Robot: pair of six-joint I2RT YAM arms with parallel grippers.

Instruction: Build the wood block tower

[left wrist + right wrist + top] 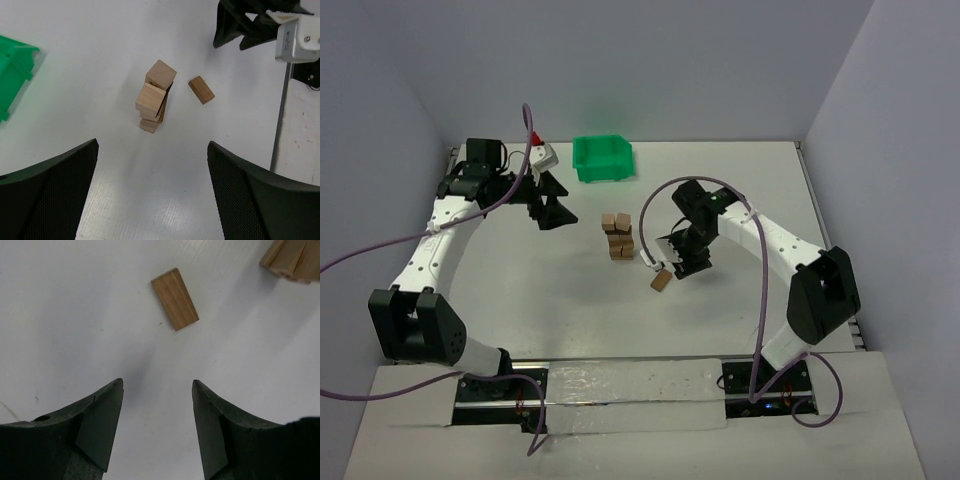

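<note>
The wood block tower stands mid-table as a small, slightly crooked stack of light tan blocks, and it also shows in the left wrist view and at the top right corner of the right wrist view. One darker brown bar lies flat on the table to the tower's right. My right gripper hovers open just behind that bar, with nothing between its fingers. My left gripper is wide open and empty, well to the left of the tower.
A green plastic bin sits at the back of the table behind the tower. The table's right edge runs near the right arm. White walls close in the back and sides.
</note>
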